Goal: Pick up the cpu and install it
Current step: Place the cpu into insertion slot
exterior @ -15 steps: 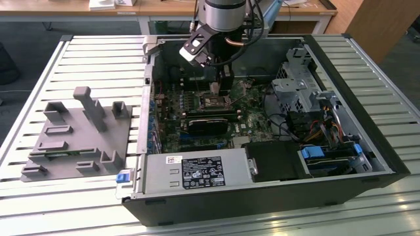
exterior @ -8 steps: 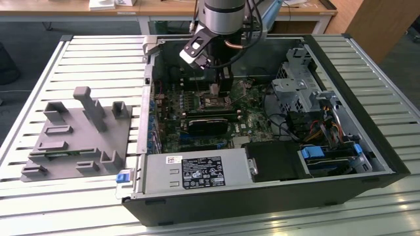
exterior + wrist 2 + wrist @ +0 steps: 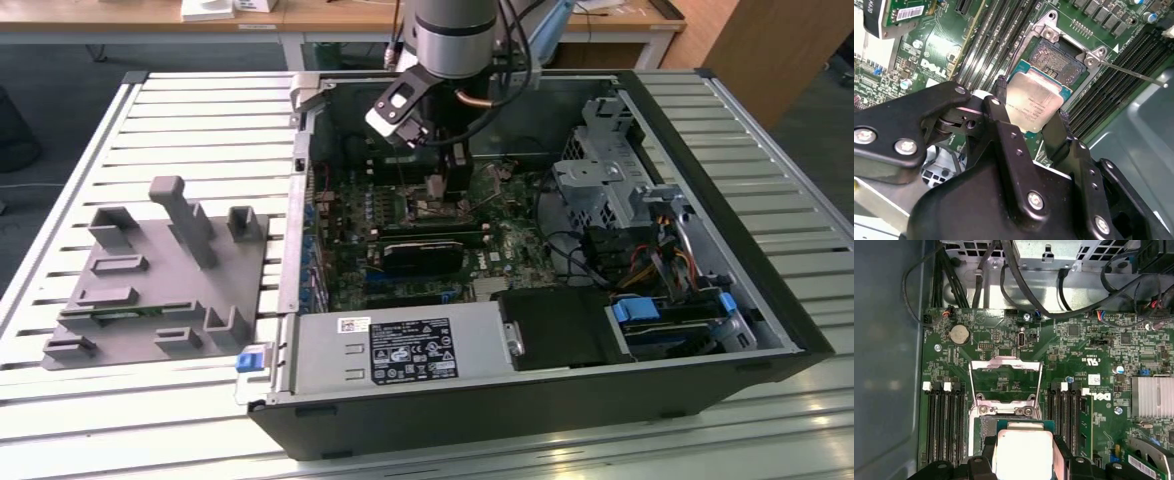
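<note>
Slatted metal worktop (image 3: 120, 420), wooden desks (image 3: 334, 15) behind. Open computer case (image 3: 534, 410) lies on it, grey tray (image 3: 147, 290) at the exterior view's left. Tool (image 3: 1030, 102) clamped on opposite edges of cpu (image 3: 1036, 97); cpu sits between its fingers, just over open socket (image 3: 1061, 60).
</note>
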Tool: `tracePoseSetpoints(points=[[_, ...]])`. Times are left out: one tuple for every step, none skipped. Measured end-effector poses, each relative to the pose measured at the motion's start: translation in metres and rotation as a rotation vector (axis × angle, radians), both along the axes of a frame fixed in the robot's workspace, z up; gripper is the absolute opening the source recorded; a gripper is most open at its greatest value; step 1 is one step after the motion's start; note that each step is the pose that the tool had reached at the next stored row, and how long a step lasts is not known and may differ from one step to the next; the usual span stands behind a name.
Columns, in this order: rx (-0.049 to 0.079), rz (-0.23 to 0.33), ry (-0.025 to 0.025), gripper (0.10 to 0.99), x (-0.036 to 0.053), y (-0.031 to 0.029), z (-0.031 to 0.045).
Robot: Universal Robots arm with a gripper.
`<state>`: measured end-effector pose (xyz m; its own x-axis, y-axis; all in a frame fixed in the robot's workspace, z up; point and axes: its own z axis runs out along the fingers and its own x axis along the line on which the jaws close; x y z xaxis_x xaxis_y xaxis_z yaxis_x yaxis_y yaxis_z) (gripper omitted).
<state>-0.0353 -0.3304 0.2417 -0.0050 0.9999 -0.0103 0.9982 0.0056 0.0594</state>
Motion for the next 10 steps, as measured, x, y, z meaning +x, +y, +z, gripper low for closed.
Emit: tracePoseSetpoints(points=[[0.0, 0.007, 0.0, 0.533, 0.0, 0.0003, -0.0009], [0.0, 0.014, 0.0, 0.533, 0.0, 0.0005, -0.0018], [0.0, 0.019, 0.0001, 0.533, 0.0, 0.0008, -0.0026], [0.0, 0.022, 0.0001, 0.533, 0.0, 0.0012, -0.0032], [0.0, 0.022, 0.0001, 0.533, 0.0, 0.0015, -0.0037], [0.0, 0.022, 0.0, 0.533, -0.0001, 0.0019, -0.0044], [0.0, 0.022, 0.0, 0.533, -0.0004, 0.0022, -0.0052], [0.0, 0.022, 0.0, 0.533, -0.0005, 0.0024, -0.006], [0.0, 0.022, 0.0, 0.533, -0.0005, 0.0026, -0.0069], [0.0, 0.022, 0.0, 0.533, -0.0005, 0.003, -0.0078]])
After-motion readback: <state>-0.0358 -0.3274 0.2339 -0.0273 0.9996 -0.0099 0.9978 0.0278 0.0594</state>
